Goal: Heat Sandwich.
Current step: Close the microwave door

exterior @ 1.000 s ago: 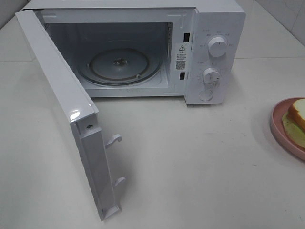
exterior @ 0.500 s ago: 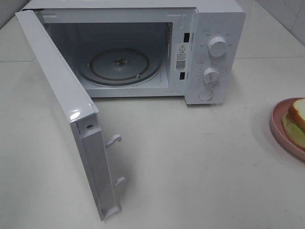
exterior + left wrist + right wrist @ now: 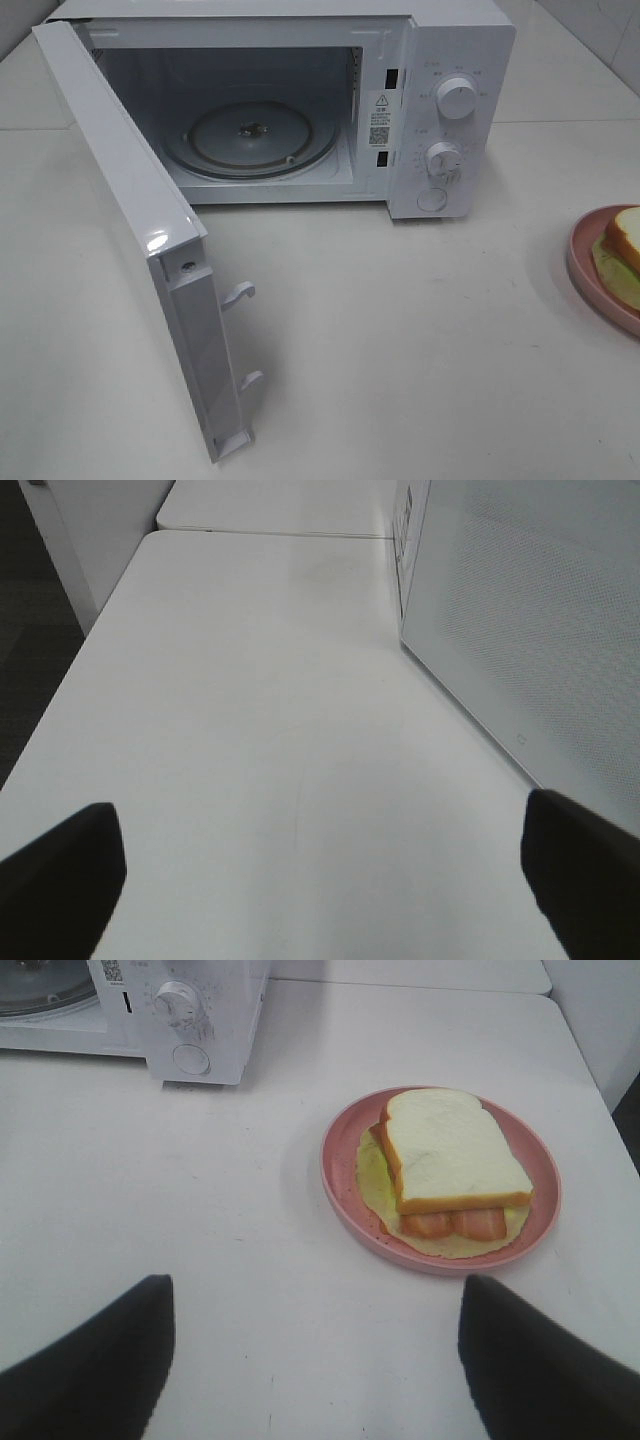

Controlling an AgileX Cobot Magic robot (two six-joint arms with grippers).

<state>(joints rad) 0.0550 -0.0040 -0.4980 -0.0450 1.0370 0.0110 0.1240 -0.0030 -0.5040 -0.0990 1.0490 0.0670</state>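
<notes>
The sandwich [image 3: 455, 1155], white bread over reddish filling and pale lettuce, lies on a round pink plate [image 3: 340, 1175]. In the high view the sandwich [image 3: 625, 240] and plate [image 3: 585, 265] sit at the table's right edge, partly cut off. The white microwave [image 3: 450, 60] stands at the back with its door [image 3: 130, 210] swung wide open; the glass turntable [image 3: 250, 140] is bare. My right gripper [image 3: 318, 1360] is open and empty, short of the plate. My left gripper [image 3: 320, 880] is open and empty over bare table beside the door [image 3: 540, 610]. Neither gripper shows in the high view.
The open door juts forward on the left toward the table's front edge, with two latch hooks [image 3: 240, 292] on its end. The microwave's two dials and a button [image 3: 432, 199] face front. The table's left edge [image 3: 60, 695] drops to dark floor.
</notes>
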